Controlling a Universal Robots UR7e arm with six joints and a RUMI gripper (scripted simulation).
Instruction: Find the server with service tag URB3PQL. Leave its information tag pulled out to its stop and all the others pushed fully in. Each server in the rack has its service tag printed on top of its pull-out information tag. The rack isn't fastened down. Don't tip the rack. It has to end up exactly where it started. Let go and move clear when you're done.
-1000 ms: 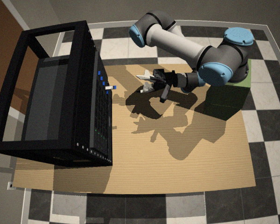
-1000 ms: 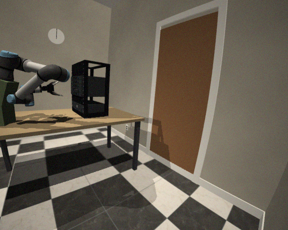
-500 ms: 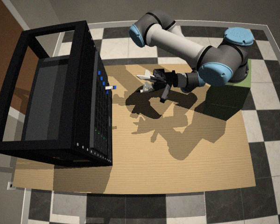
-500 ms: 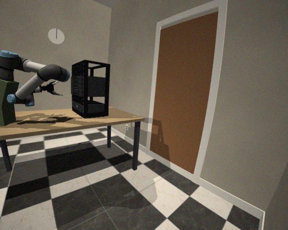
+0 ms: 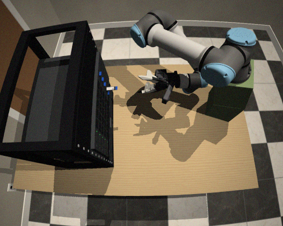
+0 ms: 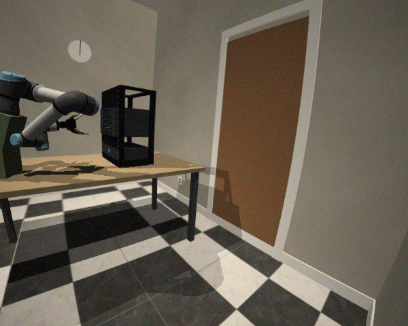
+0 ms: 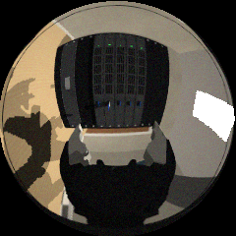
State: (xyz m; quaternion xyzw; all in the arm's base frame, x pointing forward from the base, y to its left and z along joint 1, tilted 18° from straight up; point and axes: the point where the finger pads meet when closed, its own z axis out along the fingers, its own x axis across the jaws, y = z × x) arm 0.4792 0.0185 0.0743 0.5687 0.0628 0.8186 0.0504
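Note:
The black rack (image 5: pixel 11 92) (image 6: pixel 122 126) (image 7: pixel 159 84) stands upright on the table. Several servers sit side by side in the wrist view, with blue-ended information tags in a row. One tag (image 5: pixel 111 88) (image 7: pixel 109 104) sticks out, showing its white body; it is second from the bottom in the top view and second from the left in the wrist view. The other tags, such as the top one (image 5: pixel 100 73) (image 7: pixel 139 103), show only blue ends near the server fronts. No service tag print is readable. My gripper (image 5: pixel 140 84) (image 6: pixel 85 124) (image 7: pixel 117 122) is open and empty, facing the rack front, apart from it.
The arm stands on a green pedestal (image 5: pixel 228 104) (image 6: pixel 3 140) at the table's far end from the rack. The wooden table (image 5: pixel 161 180) (image 6: pixel 176 166) extends past the rack's sides. A wall and a brown door (image 6: pixel 260 122) are behind the rack.

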